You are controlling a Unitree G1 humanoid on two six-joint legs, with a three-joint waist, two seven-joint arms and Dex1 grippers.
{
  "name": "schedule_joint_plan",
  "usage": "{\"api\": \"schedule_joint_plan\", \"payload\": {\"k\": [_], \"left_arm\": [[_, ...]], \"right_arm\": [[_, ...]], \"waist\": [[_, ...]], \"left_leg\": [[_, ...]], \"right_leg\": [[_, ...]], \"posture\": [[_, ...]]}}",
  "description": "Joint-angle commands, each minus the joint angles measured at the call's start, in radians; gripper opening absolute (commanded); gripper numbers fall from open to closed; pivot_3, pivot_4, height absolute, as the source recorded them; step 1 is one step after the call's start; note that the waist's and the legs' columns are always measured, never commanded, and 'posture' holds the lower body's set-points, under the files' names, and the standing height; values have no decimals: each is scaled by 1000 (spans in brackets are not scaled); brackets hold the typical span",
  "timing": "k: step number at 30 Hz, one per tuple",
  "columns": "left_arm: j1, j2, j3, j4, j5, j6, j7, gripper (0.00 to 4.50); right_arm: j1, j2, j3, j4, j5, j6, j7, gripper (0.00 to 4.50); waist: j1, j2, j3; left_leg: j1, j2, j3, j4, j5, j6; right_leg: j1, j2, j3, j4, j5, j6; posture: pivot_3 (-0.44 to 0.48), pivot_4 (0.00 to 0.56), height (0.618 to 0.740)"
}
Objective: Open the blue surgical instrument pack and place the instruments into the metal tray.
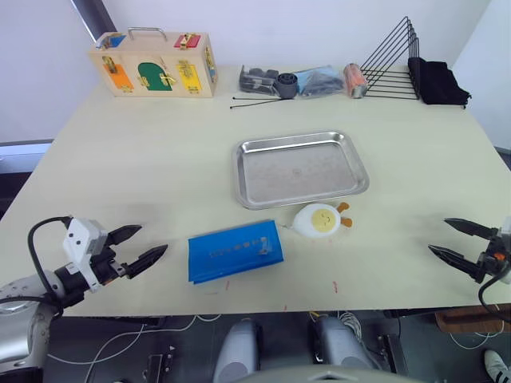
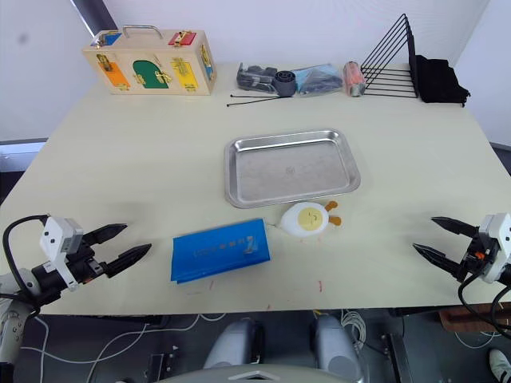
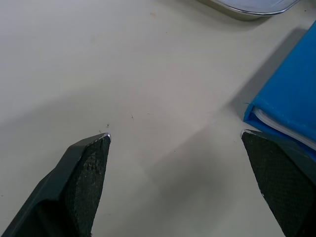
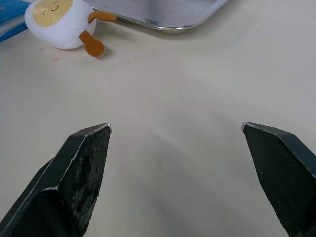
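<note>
The blue surgical instrument pack (image 1: pixel 235 251) lies closed and flat near the table's front edge, a little left of centre. Behind it and slightly to the right sits the metal tray (image 1: pixel 300 168), with nothing in it. The instruments are hidden. My left gripper (image 1: pixel 144 246) hovers open just left of the pack, fingers pointing toward it; the pack's edge (image 3: pixel 291 106) shows beside one fingertip in the left wrist view. My right gripper (image 1: pixel 451 239) is open at the table's front right, well away from the pack, with the tray's corner (image 4: pixel 168 15) ahead of it.
A white egg-shaped plush toy (image 1: pixel 319 219) lies just right of the pack, in front of the tray. Along the back stand a wooden latch box (image 1: pixel 156 64), a plastic bag of dark parts (image 1: pixel 291 81), two thin black rods (image 1: pixel 259 101), a black wire rack (image 1: pixel 391 60) and black cloth (image 1: pixel 437 82).
</note>
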Motion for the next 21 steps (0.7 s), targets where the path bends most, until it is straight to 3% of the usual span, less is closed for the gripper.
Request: {"api": "schedule_joint_plan", "payload": {"k": [1,11,21], "left_arm": [[5,16,41,-3,-14,-17,-13,4500],[21,39,38,21,-9,8,-48,4500],[42,40,23,-1,-33,34,-102,4500]], "right_arm": [[1,1,-14,-26,9,-9,-2,4454],[-4,17,1,-28,-1,-12,-6,4454],[48,56,54,-276,22,92,-74,4454]], "waist": [[0,0,0],[0,0,0],[0,0,0]], "left_leg": [[0,0,0,0,0,0],[0,0,0,0,0,0],[0,0,-1,0,0,0]], "right_leg": [[0,0,0,0,0,0],[0,0,0,0,0,0],[0,0,0,1,0,0]], "posture": [[0,150,740],[0,150,740],[0,150,740]]}}
